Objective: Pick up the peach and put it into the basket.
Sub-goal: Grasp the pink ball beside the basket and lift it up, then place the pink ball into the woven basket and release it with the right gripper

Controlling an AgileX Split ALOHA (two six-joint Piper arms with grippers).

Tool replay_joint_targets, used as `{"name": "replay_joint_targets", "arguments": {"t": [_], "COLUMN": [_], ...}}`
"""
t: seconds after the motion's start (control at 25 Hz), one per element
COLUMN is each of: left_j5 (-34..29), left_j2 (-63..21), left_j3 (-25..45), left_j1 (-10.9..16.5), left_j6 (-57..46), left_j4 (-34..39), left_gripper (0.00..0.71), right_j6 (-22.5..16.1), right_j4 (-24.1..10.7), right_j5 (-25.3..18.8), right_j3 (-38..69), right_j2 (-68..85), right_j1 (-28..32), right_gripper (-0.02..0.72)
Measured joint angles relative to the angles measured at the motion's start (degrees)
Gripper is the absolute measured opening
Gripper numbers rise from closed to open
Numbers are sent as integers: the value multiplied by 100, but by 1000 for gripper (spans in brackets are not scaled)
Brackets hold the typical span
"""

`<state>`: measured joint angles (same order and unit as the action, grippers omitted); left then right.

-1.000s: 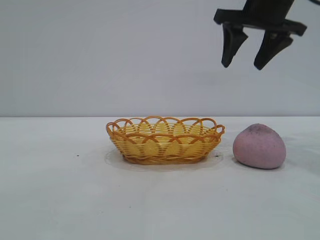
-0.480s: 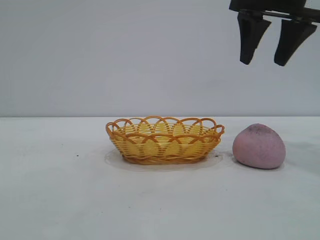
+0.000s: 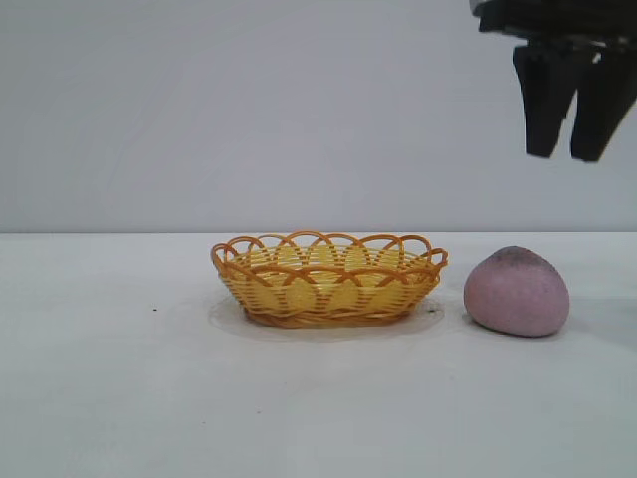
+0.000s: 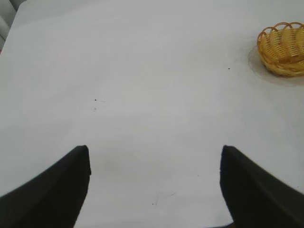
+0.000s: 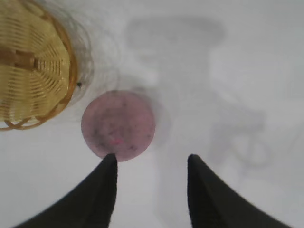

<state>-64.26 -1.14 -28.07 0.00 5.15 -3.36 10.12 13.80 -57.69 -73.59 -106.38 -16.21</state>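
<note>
Below and a little aside of the right gripper (image 3: 575,154), whose fingers stand parted and grasp nothing, the peach (image 3: 516,291) is being approached, so lowering centred over it is judged next.

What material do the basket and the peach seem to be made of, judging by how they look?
The basket: probably woven plastic strands, perhaps dyed wicker. The sign is the even yellow weave with smooth orange loops along the rim, slightly glossy.

The peach: it looks like foam or soft rubber, not a real fruit. The sign is a matte, dull pinkish-purple surface with dark speckles on top and no shine. The look leaves it open.
</note>
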Motion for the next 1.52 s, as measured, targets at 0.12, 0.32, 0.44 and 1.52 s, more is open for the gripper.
{"name": "replay_joint_targets", "arguments": {"t": [0.12,0.32,0.44,1.52], "left_j5": [0,0,0,0], "left_j2": [0,0,0,0], "left_j3": [0,0,0,0], "left_j1": [0,0,0,0], "left_j6": [0,0,0,0], "left_j4": [0,0,0,0], "left_gripper": [534,534,534,534], "right_j6": [0,11,0,81], "right_j4": [23,54,3,351], "right_j5": [63,302,360,109], "right_j3": [0,0,0,-1106], "right_j2": [-210,-576,-785,147], "right_j1": [-145,-420,-429,-1060], "right_gripper": [323,323,272,0]}}
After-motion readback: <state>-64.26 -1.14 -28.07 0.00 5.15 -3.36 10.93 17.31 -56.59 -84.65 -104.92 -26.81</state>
